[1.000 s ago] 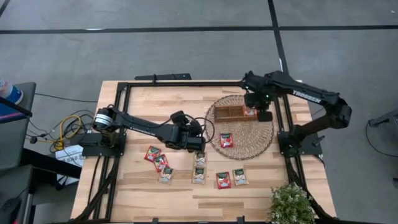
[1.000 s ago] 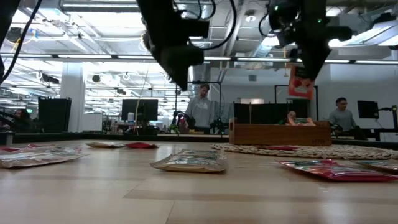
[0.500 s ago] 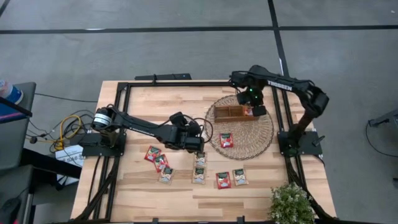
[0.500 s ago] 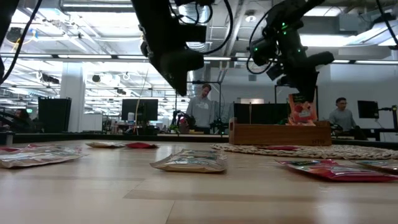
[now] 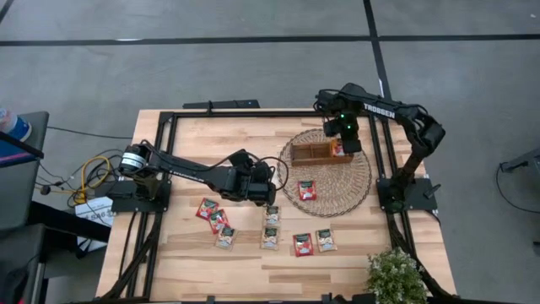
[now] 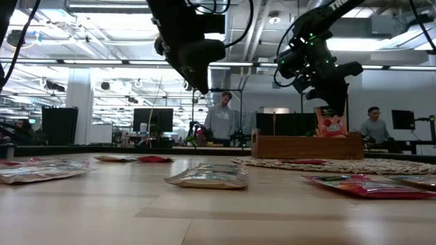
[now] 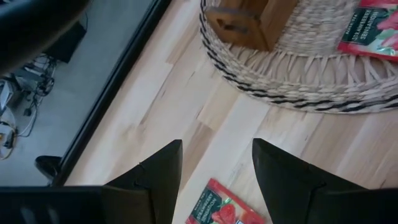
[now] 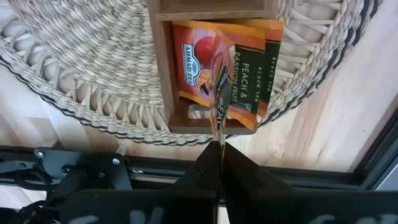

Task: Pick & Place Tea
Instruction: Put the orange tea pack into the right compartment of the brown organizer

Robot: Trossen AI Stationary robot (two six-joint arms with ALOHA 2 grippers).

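Right claw (image 8: 219, 149) pinches sachet (image 8: 219, 115) edge-on, directly above tray (image 8: 163, 81) end compartment at surface's 1 o'clock; left claw (image 7: 214, 171) half-open, empty.

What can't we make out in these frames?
- Tray contents: high view too small; low view shows only its side wall and sachet tops.
- Held sachet: right wrist view sees it edge-on, face hidden.
- Red sachet under the left gripper: cut by the frame edge.
- Table sachets' print: too small.
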